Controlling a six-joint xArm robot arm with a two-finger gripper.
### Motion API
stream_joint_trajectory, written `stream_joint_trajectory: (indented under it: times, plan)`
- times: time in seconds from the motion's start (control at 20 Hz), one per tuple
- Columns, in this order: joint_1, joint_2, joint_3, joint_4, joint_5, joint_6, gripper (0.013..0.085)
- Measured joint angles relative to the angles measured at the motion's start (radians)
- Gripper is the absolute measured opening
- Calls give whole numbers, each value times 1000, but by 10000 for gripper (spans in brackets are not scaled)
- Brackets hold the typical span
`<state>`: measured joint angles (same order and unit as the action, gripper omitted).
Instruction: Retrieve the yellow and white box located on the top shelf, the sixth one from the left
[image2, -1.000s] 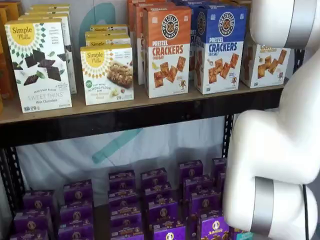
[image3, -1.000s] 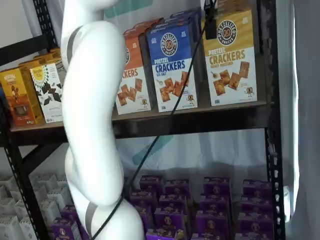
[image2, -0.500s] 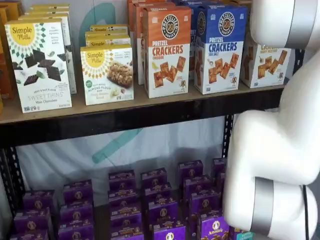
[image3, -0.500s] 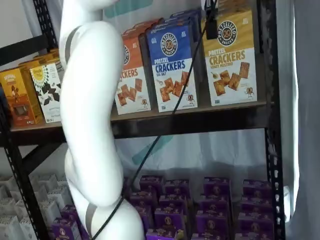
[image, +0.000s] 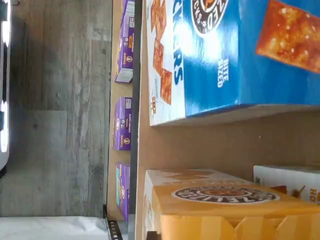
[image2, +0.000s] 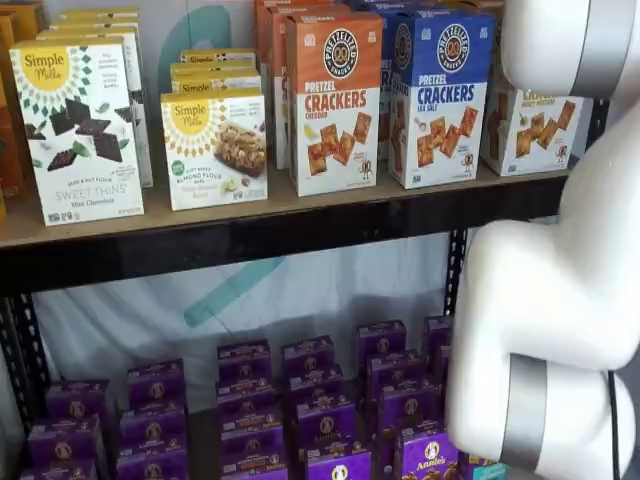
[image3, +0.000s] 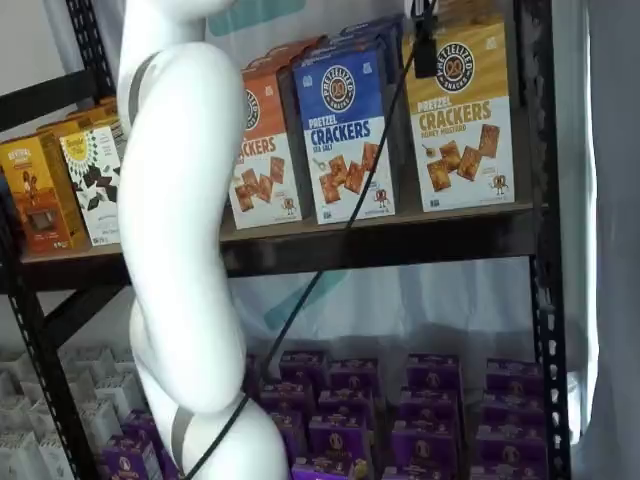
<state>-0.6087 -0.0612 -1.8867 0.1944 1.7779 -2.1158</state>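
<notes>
The yellow and white box (image3: 463, 130) stands at the right end of the top shelf (image3: 400, 240), beside the blue carton (image3: 347, 130). In a shelf view my white arm (image2: 560, 300) covers part of this box (image2: 528, 130). One black finger of my gripper (image3: 425, 48) hangs from above with its cable, against the box's upper left front corner. The other finger is hidden, so no gap or grip can be made out. The wrist view looks down on the box's yellow top (image: 220, 210) and the blue carton (image: 240, 55), with bare shelf board between them.
Left of the blue carton (image2: 440, 100) stand an orange carton (image2: 335, 100) and white Simple Mills boxes (image2: 213, 145). Purple boxes (image2: 320, 410) fill the lower level. A black upright (image3: 545, 300) runs just right of the target. My arm (image3: 180, 250) spans the shelf front.
The yellow and white box has hardly moved in either shelf view. The arm and finger have hardly moved.
</notes>
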Motion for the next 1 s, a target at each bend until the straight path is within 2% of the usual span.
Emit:
stream_joint_trajectory:
  times: [0.15,0.2,0.35,0.6,1.0]
  plan:
    - [-2,0,-2,2,2,-1,650]
    - [-2,1,-2,2,4,-1,610]
    - [-1,-2,1,-7,0,-4,610]
    - [-5,14,-40,-10,54,-2,610]
    - [-21,-81,36,1,59,-12,610]
